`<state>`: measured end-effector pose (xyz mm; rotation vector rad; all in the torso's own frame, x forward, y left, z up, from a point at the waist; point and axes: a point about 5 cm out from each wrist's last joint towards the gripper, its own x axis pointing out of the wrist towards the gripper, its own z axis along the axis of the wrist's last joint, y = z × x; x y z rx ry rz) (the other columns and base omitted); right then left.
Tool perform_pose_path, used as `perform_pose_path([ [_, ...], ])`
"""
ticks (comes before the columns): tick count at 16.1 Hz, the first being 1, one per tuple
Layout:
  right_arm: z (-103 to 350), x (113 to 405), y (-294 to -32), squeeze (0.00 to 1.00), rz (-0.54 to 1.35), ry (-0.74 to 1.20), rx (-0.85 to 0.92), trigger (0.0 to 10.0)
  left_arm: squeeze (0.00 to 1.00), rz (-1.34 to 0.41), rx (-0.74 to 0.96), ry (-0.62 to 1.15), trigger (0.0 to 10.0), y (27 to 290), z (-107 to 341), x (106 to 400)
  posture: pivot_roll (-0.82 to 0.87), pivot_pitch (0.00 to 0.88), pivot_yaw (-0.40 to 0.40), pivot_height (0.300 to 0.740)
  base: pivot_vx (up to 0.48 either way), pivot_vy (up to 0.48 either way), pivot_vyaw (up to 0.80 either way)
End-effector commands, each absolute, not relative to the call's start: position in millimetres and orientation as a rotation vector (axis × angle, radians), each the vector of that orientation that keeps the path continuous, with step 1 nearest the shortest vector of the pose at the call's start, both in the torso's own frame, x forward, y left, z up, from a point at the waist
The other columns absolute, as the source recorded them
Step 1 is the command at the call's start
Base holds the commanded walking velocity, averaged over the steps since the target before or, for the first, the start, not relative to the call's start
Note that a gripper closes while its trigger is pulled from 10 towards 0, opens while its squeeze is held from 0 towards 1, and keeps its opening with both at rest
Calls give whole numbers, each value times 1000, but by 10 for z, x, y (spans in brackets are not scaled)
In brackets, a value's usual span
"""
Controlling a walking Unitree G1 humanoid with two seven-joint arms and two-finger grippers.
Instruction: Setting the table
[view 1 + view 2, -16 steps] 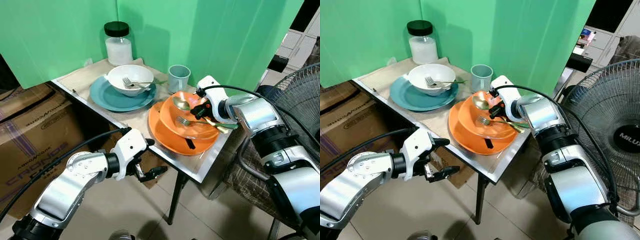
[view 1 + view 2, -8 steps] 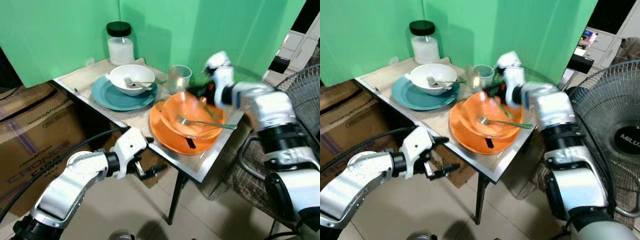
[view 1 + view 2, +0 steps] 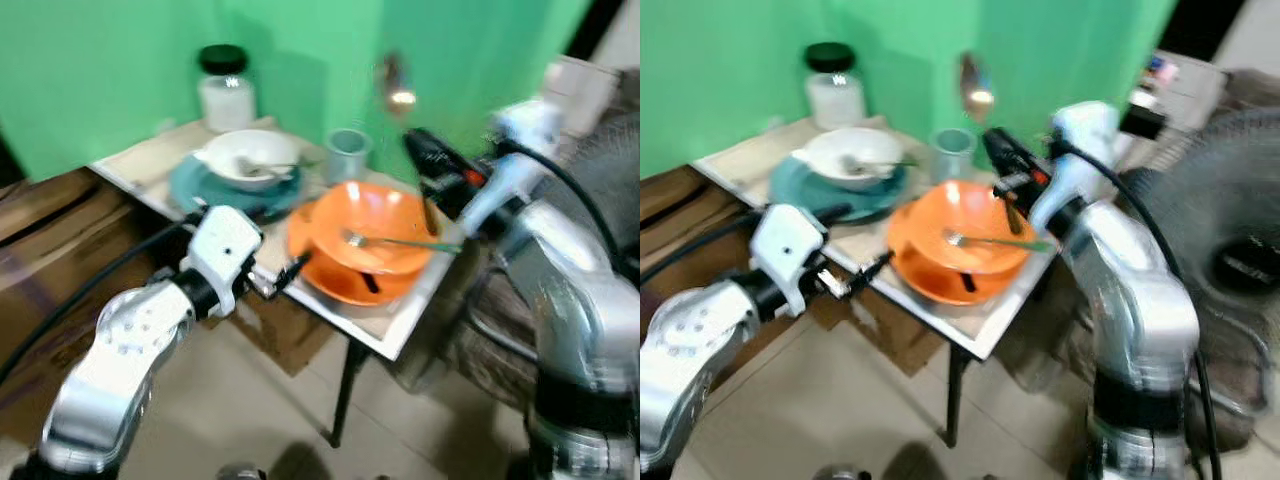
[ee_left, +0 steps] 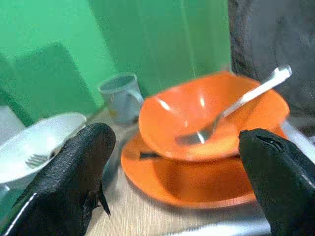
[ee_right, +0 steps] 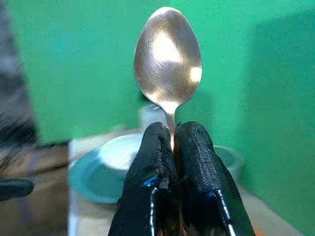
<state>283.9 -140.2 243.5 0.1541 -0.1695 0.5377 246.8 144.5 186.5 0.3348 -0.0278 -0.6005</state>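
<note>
Spoon (image 5: 168,61) pinched in right hand (image 5: 171,142); two bowls, seemingly.

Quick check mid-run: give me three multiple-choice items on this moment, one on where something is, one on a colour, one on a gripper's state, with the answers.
1. Where is the fork nearest the right arm?
A. In the orange bowl
B. In the mug
C. On the floor

2. What colour is the plate under the white bowl?
A. Orange
B. Teal blue
C. Black

3. What is the right gripper doing?
A. Open and empty
B. Shut on the spoon
C. Shut on the mug

Answers: 1 A, the fork lies across the orange bowl. 2 B, a teal rim shows around the white bowl. 3 B, the right wrist view shows both fingers pinching the handle of the spoon, bowl end up.
</note>
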Motion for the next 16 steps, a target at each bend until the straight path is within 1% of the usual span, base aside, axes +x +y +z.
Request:
perform_pose_path([
  [1,2512,2750,-1450,0,486,-220,172,10000,373,-547,332,-48,10000,1450,1904,2460,139,0,-35,740,0,0,-781],
  [4,2451,2604,-1472,0,352,-255,153,10000,365,-416,270,-76,10000,1412,1906,2497,151,0,-44,740,0,0,-792],
  [5,2360,2615,-1491,0,285,-228,105,10000,365,-353,265,-60,10000,1463,1876,2519,159,0,-47,740,0,0,-800],
  [7,2233,2624,-1483,0,227,-175,93,10000,369,-250,265,-39,10000,1591,1840,2541,167,0,-57,740,0,0,-800],
  [8,2204,2625,-1473,0,226,-164,92,10000,369,-237,267,-39,10000,1616,1837,2543,167,0,-57,740,0,0,-800],
  [9,2138,2635,-1471,0,207,-140,53,10000,369,-209,265,-39,10000,1649,1840,2565,175,0,-68,740,0,0,-800],
  [11,2081,2653,-1501,0,150,-112,51,10000,361,-174,236,-64,10000,1666,1900,2597,171,0,-73,740,0,0,-800],
  [12,2074,2659,-1511,0,132,-111,46,10000,310,-155,233,-54,10000,1667,1875,2615,171,0,-65,740,0,0,-800],
  [13,2074,2659,-1511,0,132,-111,46,10000,310,-155,233,-54,10000,1667,1875,2615,171,0,-65,740,0,0,-800],
  [14,2064,2666,-1515,0,116,-106,55,10000,278,-157,255,-40,10000,1656,1820,2613,162,0,-69,740,0,0,-800],
  [16,2049,2667,-1521,0,97,-100,61,10000,263,-158,254,-40,10000,1659,1803,2613,158,0,-61,740,0,0,-800],
])
